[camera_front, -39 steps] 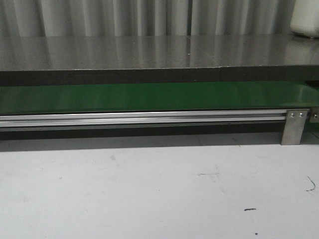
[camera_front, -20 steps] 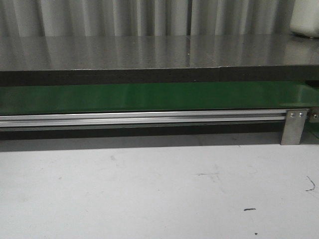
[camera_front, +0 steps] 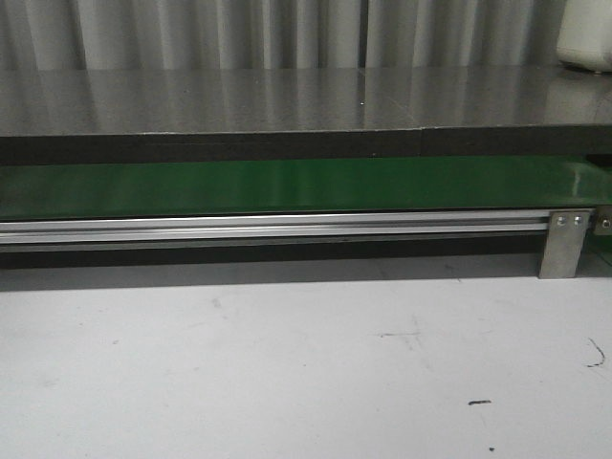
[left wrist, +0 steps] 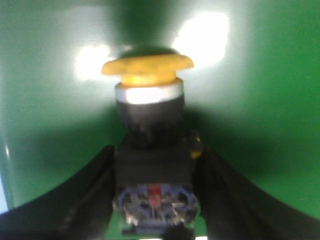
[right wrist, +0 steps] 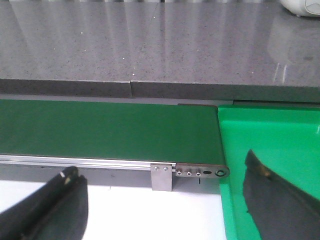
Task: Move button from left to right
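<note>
We read no brand, label or writing on anything here. In the left wrist view the left pincer [left wrist: 152, 200] is clamped on the button [left wrist: 150, 145]: its two dark fingers [left wrist: 85, 200] press against either side of the blackish body, and the orange-yellow cap points away from the wrist, with a silver collar just beneath it. Behind the button we see only glossy green surface with two bright glare patches; we cannot tell whether that is the belt or another green part, nor whether the button touches it. The right pincer [right wrist: 165, 210] is spread wide with nothing between its fingers, one over the white worktop [right wrist: 125, 210] and the other over a bright green tray [right wrist: 280, 150] that adjoins the belt's end. The belt [camera_front: 287, 186] runs across the front view as a green band on a silver aluminium rail [camera_front: 277, 228] with a metal bracket [camera_front: 564, 244] near its right end. Beyond it lies a grey speckled counter [camera_front: 287, 100], backed by a pale pleated curtain [camera_front: 191, 33]. A white object [camera_front: 585, 38] sits at the counter's far right. The near worktop is scuffed, with small dark marks.
</note>
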`<state>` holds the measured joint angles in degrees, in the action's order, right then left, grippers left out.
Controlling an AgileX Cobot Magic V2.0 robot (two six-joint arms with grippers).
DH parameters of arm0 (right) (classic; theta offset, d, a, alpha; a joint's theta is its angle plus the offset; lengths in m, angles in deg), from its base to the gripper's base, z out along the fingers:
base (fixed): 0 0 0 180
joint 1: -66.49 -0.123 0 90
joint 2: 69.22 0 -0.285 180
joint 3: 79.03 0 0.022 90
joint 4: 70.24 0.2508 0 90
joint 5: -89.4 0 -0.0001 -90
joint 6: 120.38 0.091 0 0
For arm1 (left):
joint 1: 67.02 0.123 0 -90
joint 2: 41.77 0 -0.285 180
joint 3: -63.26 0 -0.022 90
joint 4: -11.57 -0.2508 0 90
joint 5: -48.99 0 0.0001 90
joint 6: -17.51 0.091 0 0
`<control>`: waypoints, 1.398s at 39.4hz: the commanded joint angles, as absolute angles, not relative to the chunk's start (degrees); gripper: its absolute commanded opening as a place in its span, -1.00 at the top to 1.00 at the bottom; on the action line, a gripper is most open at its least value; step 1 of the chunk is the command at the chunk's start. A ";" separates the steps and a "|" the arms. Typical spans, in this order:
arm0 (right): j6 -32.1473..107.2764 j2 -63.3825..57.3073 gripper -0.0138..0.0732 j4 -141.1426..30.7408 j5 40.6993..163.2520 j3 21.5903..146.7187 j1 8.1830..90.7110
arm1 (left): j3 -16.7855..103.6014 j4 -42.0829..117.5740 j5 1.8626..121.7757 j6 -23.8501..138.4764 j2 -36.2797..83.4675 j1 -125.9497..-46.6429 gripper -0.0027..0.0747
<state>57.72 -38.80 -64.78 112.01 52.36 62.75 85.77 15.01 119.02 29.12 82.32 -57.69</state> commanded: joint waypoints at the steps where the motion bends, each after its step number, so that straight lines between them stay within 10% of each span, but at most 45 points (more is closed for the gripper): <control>1: 57.53 -37.97 -0.80 -65.19 108.07 54.38 62.78 | 88.62 16.08 121.27 28.98 78.91 -58.61 -0.32; 13: 57.53 -37.97 -0.80 -65.19 108.07 54.38 62.78 | 97.15 16.26 122.57 27.93 76.16 -62.13 -0.40; 26: 57.53 -37.97 -0.80 -65.19 108.07 54.38 62.78 | 95.32 16.73 122.57 27.47 69.80 -63.51 0.99; 38: 57.53 -37.97 -0.80 -65.19 108.07 54.38 62.78 | 84.15 17.17 121.09 27.23 57.71 -64.49 0.99; 55: 57.53 -37.97 -0.80 -65.19 108.07 54.38 62.78 | 46.03 17.17 84.32 27.23 27.45 -72.32 0.99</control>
